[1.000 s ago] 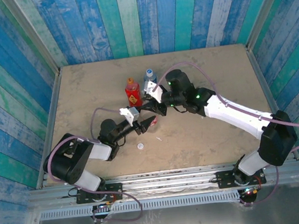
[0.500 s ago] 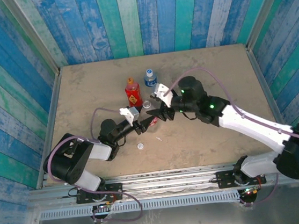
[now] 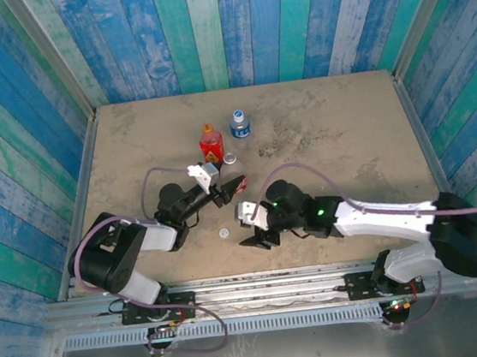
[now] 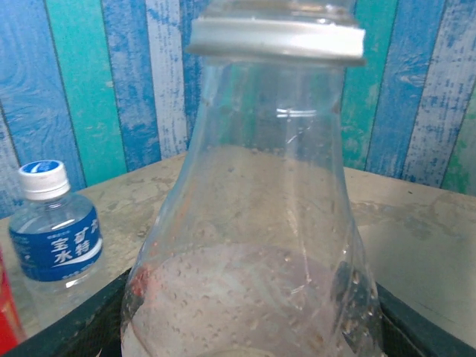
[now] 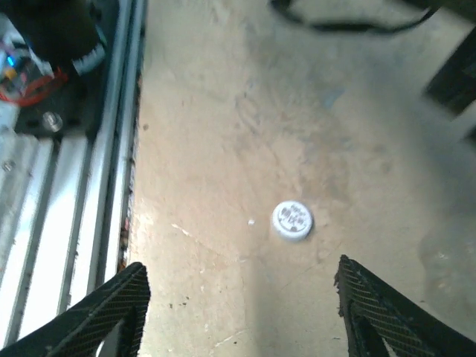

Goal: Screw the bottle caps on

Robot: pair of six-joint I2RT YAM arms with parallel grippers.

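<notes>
My left gripper (image 3: 224, 189) is shut on the clear cola-label bottle (image 4: 253, 223), which has no cap on its neck ring (image 4: 275, 37). In the top view this bottle (image 3: 235, 177) is upright, near the table's middle. Behind it stand the red-and-yellow bottle (image 3: 210, 145) with an orange cap and the blue-label bottle (image 3: 239, 127), whose cap (image 4: 44, 178) is white with a blue top. A loose white cap (image 5: 292, 220) lies flat on the table, ahead of and between the fingers of my open right gripper (image 5: 245, 316). In the top view the right gripper (image 3: 248, 227) sits just right of that cap (image 3: 224, 231).
The metal rail (image 5: 67, 223) at the table's near edge runs close to the right gripper. A purple cable (image 3: 160, 174) loops over the left arm. Blue and green plank walls (image 3: 204, 27) close in the table on three sides.
The right arm pulled back from the bottles toward the near edge, came down beside the white cap and opened. The left gripper shifted slightly away with the cola bottle.
</notes>
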